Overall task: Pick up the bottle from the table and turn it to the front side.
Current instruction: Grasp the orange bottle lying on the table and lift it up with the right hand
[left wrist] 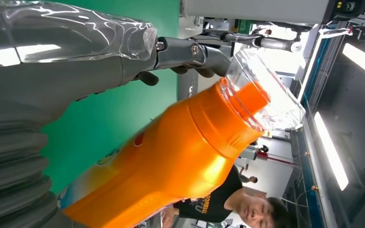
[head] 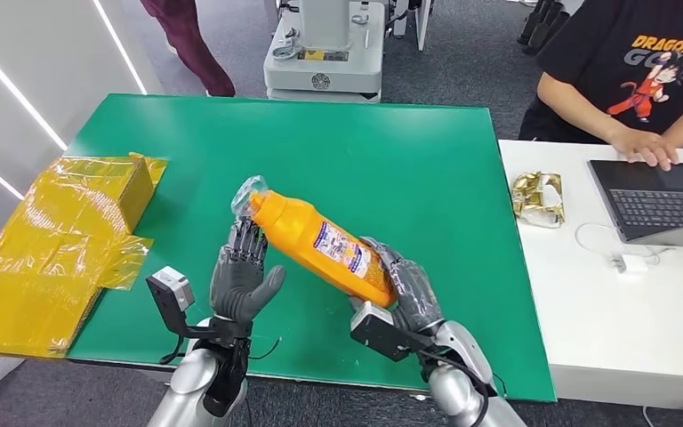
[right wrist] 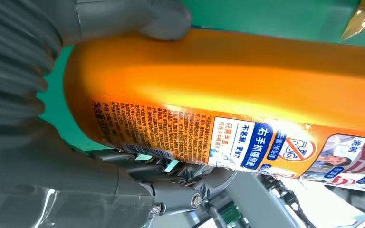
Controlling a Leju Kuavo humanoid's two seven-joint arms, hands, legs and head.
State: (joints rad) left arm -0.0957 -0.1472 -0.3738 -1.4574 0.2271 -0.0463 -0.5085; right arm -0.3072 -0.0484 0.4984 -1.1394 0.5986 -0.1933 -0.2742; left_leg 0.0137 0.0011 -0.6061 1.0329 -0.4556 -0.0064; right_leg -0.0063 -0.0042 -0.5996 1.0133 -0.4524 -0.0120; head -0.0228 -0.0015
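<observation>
While our right hand (head: 406, 289) wraps the base of the bottle (head: 320, 243) and holds it clear above the green table (head: 409, 151), toward its near edge, the bottle's long axis slants up from that hand to the clear cap (head: 247, 196) on our left. Our left hand (head: 242, 271) stands open just under the neck, fingers spread upward and close to it; we cannot tell whether they touch. We judge it the nearer hand to steady the coming turn about that axis.
</observation>
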